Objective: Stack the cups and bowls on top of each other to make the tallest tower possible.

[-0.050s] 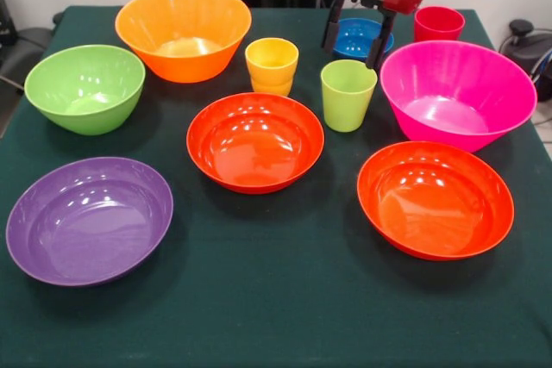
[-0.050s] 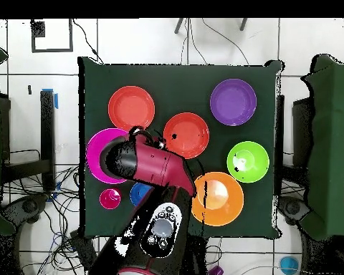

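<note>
My gripper (image 1: 351, 53) hangs open at the back of the table. Its black fingers (image 1: 380, 39) stand in front of the small blue bowl (image 1: 358, 38) and hold nothing. The red cup (image 1: 438, 23) stands just right of it, and the lime-green cup (image 1: 348, 94) and yellow-orange cup (image 1: 272, 65) stand a little nearer. Around them are the deep orange bowl (image 1: 183, 32), lime-green bowl (image 1: 84, 88), purple bowl (image 1: 89, 220), magenta bowl (image 1: 457, 92) and two red-orange bowls (image 1: 255, 141) (image 1: 435, 200). Each piece stands by itself. In the overhead view the arm (image 2: 157, 168) hides the gripper and two cups.
A dark green cloth covers the table (image 1: 276, 308). The overhead view shows chairs (image 2: 325, 143) at both sides of the table and cables (image 2: 31, 193) on the floor by the robot's base.
</note>
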